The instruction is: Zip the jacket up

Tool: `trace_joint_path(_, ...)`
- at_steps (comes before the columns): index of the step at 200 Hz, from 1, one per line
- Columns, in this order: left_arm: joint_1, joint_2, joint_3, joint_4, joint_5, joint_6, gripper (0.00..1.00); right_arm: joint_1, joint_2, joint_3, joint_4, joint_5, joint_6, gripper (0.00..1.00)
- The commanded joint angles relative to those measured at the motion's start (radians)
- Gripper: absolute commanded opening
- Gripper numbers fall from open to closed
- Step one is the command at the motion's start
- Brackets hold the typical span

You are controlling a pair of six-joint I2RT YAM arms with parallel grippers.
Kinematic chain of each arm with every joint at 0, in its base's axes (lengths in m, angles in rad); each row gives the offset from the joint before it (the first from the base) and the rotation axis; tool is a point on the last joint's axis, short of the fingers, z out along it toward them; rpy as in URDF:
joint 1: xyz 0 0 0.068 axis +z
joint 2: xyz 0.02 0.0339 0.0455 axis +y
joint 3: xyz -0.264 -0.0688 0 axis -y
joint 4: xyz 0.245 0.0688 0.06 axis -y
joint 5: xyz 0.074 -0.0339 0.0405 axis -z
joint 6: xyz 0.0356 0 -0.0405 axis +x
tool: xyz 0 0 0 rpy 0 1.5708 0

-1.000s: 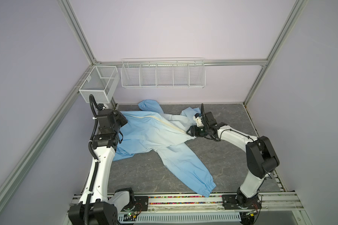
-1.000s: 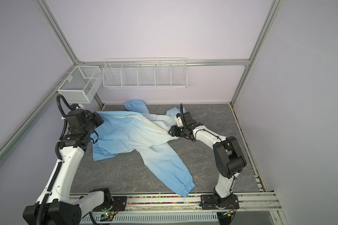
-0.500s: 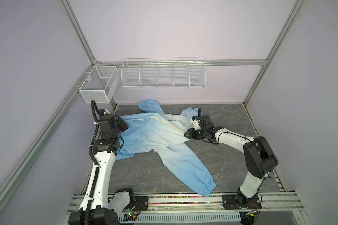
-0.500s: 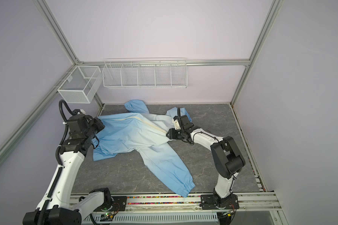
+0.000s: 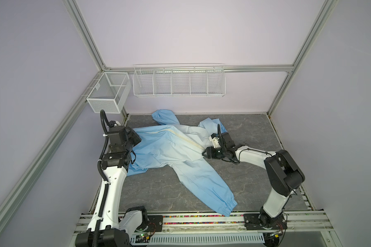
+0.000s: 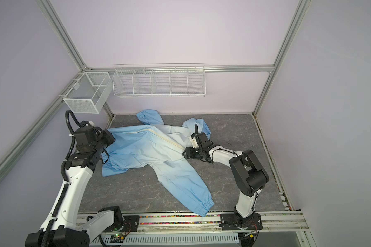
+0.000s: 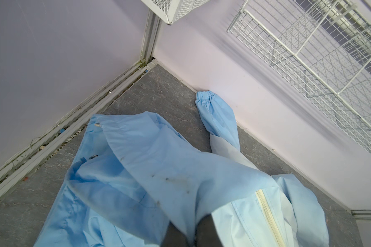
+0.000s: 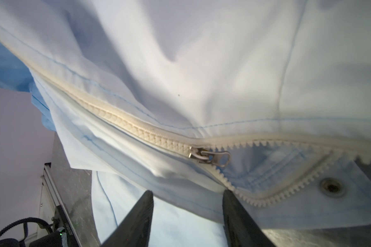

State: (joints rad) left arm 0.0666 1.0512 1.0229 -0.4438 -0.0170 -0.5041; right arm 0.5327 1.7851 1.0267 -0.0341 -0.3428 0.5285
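Note:
The light-blue jacket (image 5: 169, 154) (image 6: 141, 149) lies spread on the grey table, its cream zipper (image 5: 186, 140) running diagonally. My left gripper (image 5: 136, 139) (image 6: 113, 139) is at the jacket's left end. In the left wrist view it (image 7: 193, 226) is shut on a fold of blue fabric (image 7: 159, 160), with the zipper (image 7: 268, 216) beside it. My right gripper (image 5: 203, 153) (image 6: 183, 153) sits at the whitish end of the zipper. In the right wrist view it (image 8: 187, 192) is open, just short of the metal slider (image 8: 196, 154) and pull tab (image 8: 222, 159). Beyond the slider the teeth are parted.
One sleeve (image 5: 210, 188) stretches toward the front rail (image 5: 201, 220). The other cuff (image 5: 163, 113) lies against the back wall. A mesh basket (image 5: 107, 94) and a wire shelf (image 5: 178, 82) hang on the walls above the table.
The left gripper has shifted slightly forward and inward with the fabric still pinched. The right gripper has edged toward the front along the zipper, its jaws narrowing and then widening again.

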Motion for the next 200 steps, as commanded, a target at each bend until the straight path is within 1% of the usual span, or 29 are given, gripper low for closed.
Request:
trace_joint_path(1,0.006,-0.022,-0.015,-0.01,0.012,-0.005,0.0,-0.009,0.001,-0.022,0.065,-0.019,0.073,0.56)
trace_joint_path(39,0.009,-0.029,-0.02,-0.014,0.014,-0.002,0.0,-0.031,-0.015,-0.05,0.135,-0.017,0.156,0.55)
trace_joint_path(69,0.011,-0.03,-0.022,-0.016,0.018,-0.001,0.0,-0.046,-0.02,-0.047,0.142,-0.007,0.162,0.55)
trace_joint_path(100,0.013,-0.032,-0.023,-0.016,0.018,-0.001,0.0,-0.055,0.024,-0.028,0.172,-0.05,0.179,0.55)
trace_joint_path(137,0.014,-0.034,-0.024,-0.021,0.021,-0.001,0.0,-0.069,0.076,-0.04,0.263,-0.096,0.231,0.56)
trace_joint_path(181,0.013,-0.04,-0.023,-0.027,0.02,0.001,0.0,-0.086,0.106,-0.059,0.359,-0.143,0.287,0.56)
trace_joint_path(200,0.015,-0.043,-0.023,-0.03,0.019,0.001,0.0,-0.091,0.104,-0.073,0.398,-0.159,0.311,0.54)
